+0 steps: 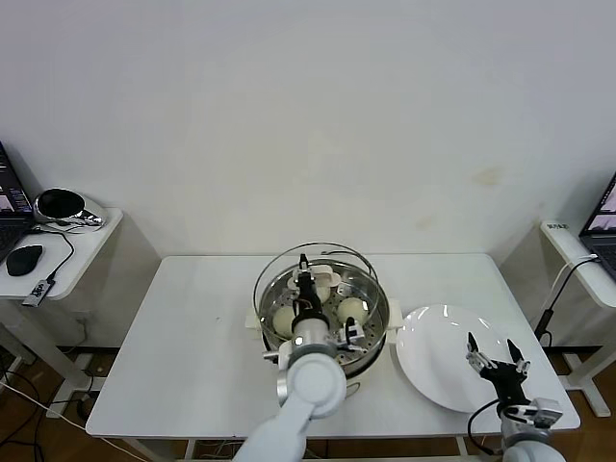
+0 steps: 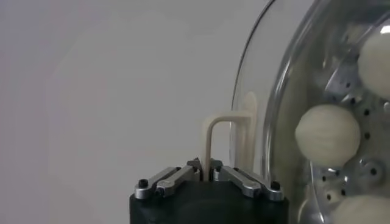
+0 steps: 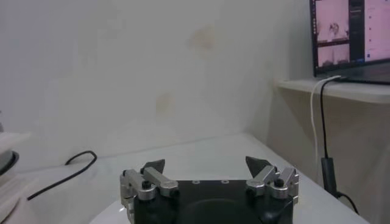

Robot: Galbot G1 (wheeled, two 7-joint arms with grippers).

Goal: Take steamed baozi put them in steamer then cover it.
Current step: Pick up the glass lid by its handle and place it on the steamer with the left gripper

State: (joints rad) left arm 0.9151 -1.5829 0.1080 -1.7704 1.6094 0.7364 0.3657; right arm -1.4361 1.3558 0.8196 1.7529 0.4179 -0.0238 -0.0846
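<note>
The steamer stands mid-table, a shiny steel pot on a cream-white base. Baozi lie on its perforated tray; I see one on the right and one on the left. My left gripper is over the pot and shut on the cream-white handle of the cover. The glass lid is held roughly level above the pot. In the left wrist view, baozi show through the glass. My right gripper is open and empty above the white plate.
A side table on the left holds a mouse and a headset. A laptop sits on a shelf at the right, with a cable hanging from it. The wall is close behind the table.
</note>
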